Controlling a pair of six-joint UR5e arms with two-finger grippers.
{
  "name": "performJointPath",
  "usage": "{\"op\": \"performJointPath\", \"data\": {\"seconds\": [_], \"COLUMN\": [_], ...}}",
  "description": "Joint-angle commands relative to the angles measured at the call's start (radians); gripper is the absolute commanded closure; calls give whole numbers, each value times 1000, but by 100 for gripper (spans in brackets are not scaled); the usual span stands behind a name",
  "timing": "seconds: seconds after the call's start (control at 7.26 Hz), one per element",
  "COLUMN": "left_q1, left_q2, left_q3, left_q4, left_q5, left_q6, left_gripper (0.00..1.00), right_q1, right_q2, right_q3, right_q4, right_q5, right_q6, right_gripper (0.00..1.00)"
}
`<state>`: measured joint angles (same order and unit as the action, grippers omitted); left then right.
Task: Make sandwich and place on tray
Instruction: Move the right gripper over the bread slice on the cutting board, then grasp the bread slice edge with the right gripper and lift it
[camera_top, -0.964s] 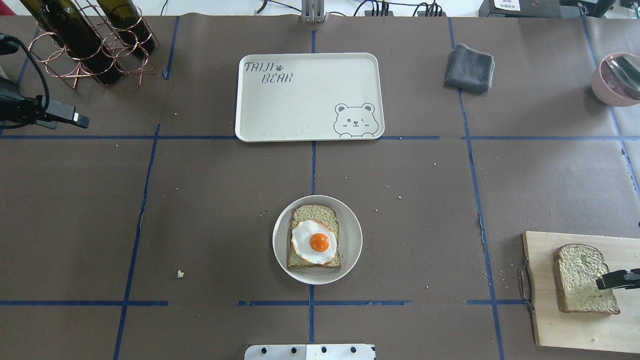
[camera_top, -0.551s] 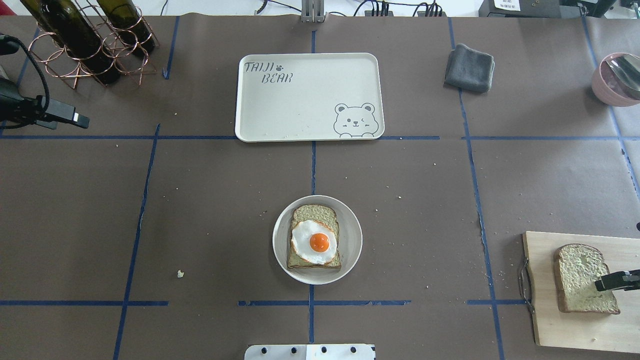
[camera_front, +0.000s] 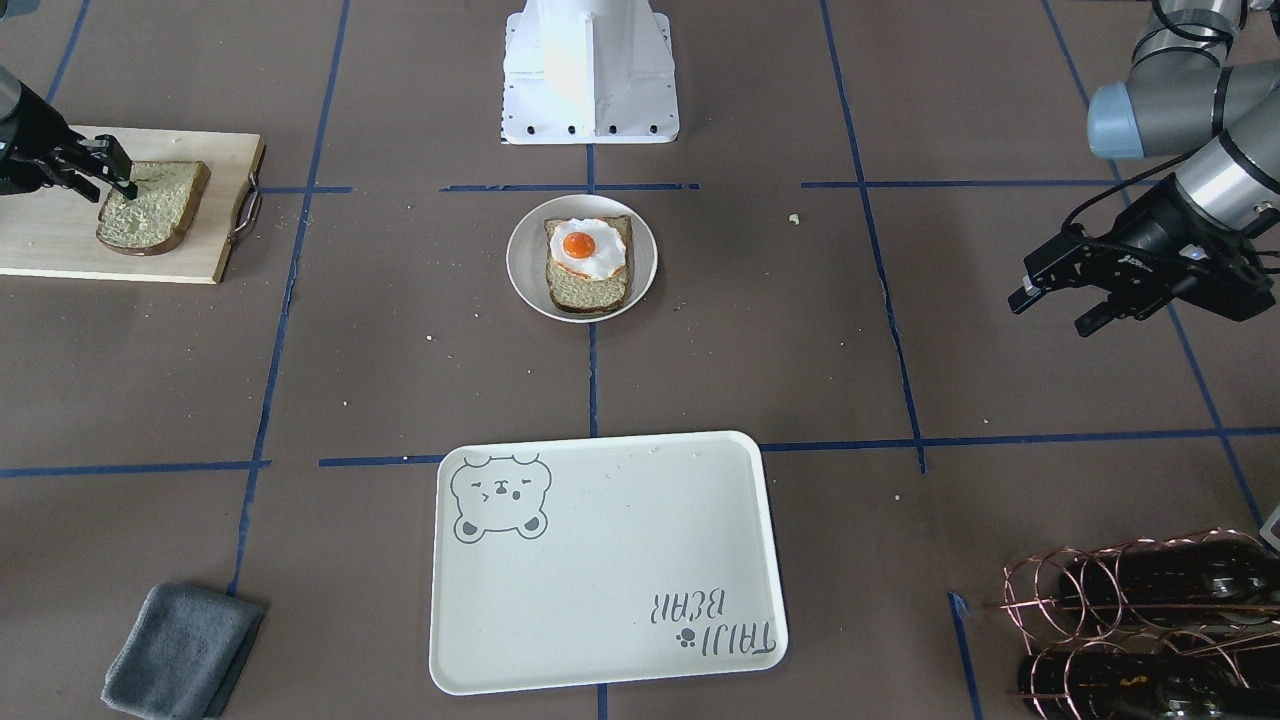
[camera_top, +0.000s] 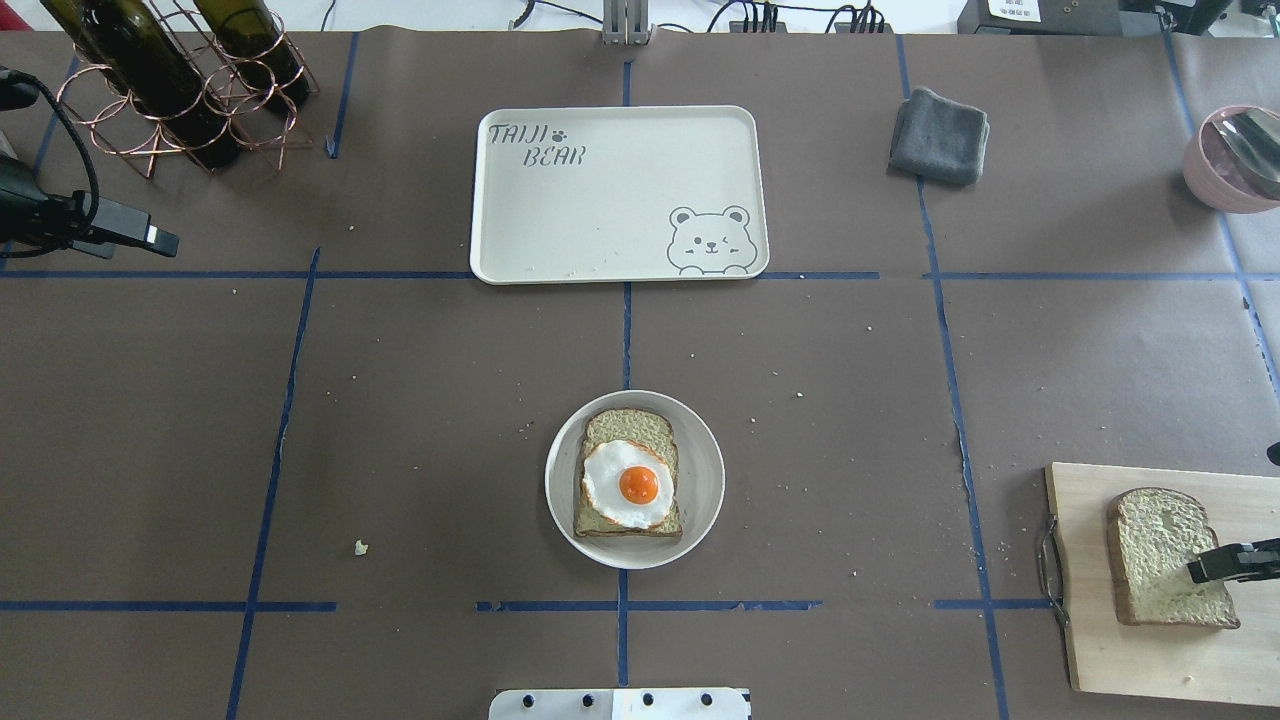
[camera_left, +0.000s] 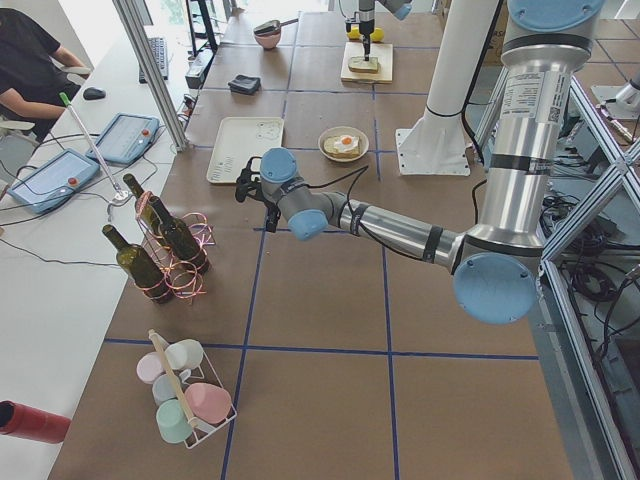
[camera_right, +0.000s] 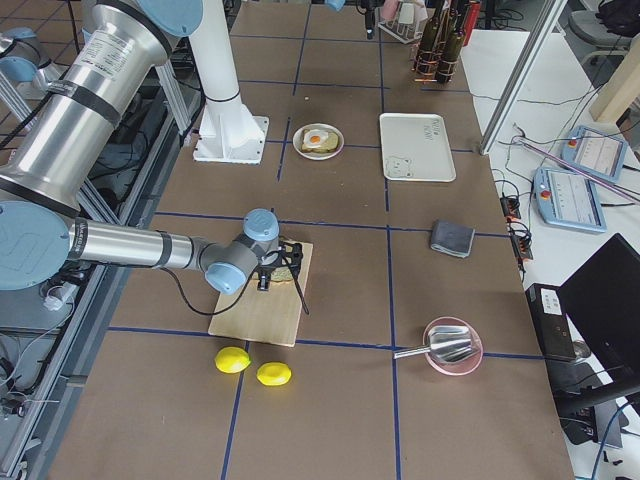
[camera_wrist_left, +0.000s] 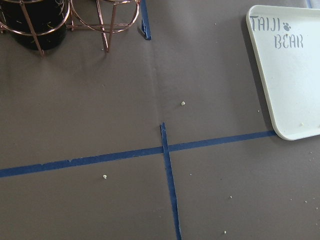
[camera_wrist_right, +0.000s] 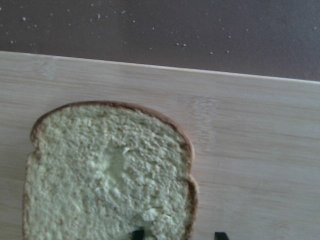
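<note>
A bread slice (camera_top: 630, 425) with a fried egg (camera_top: 632, 485) on it lies on a small round white plate (camera_top: 700, 440) near the table's front middle. The second bread slice (camera_top: 1160, 550) lies on the wooden cutting board (camera_top: 1130, 650) at the right. My right gripper (camera_front: 118, 170) is half open and closing at the edge of this slice. In the right wrist view one fingertip (camera_wrist_right: 137, 234) is over the bread (camera_wrist_right: 110, 175) and the other is past the crust. The cream tray (camera_top: 600, 200) is empty. My left gripper (camera_front: 1050, 300) is open and empty, far left.
A copper wine rack with dark bottles (camera_top: 170, 90) stands at the back left. A folded grey cloth (camera_top: 940, 135) and a pink bowl with a metal scoop (camera_top: 1235, 160) are at the back right. Two lemons (camera_right: 250, 365) lie beside the cutting board.
My right gripper has closed slightly further at the bread slice on the board. The left arm, plate and tray have not moved.
</note>
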<state>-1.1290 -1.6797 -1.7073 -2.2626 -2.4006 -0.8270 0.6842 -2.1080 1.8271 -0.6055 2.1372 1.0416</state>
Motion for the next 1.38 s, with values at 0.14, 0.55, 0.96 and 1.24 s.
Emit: {"op": "performJointPath", "data": {"seconds": [0.14,0.55,0.96,1.24], "left_q1": [-2,0,0,0], "left_q2": [3,3,5,3], "left_q3": [-2,0,2,2], "left_q4": [0,0,0,0], "left_q5": [0,0,0,0], "left_q6": [-1,0,0,0], "left_gripper": [0,0,0,0], "right_q1": [0,6,120,309], "right_q2": [2,3,9,84], "right_q3": [1,33,124,144], "right_q4": [6,15,16,26], "right_q5": [3,3,67,288], "right_q6": [0,0,-5,-3], "right_gripper": [100,100,100,100]}}
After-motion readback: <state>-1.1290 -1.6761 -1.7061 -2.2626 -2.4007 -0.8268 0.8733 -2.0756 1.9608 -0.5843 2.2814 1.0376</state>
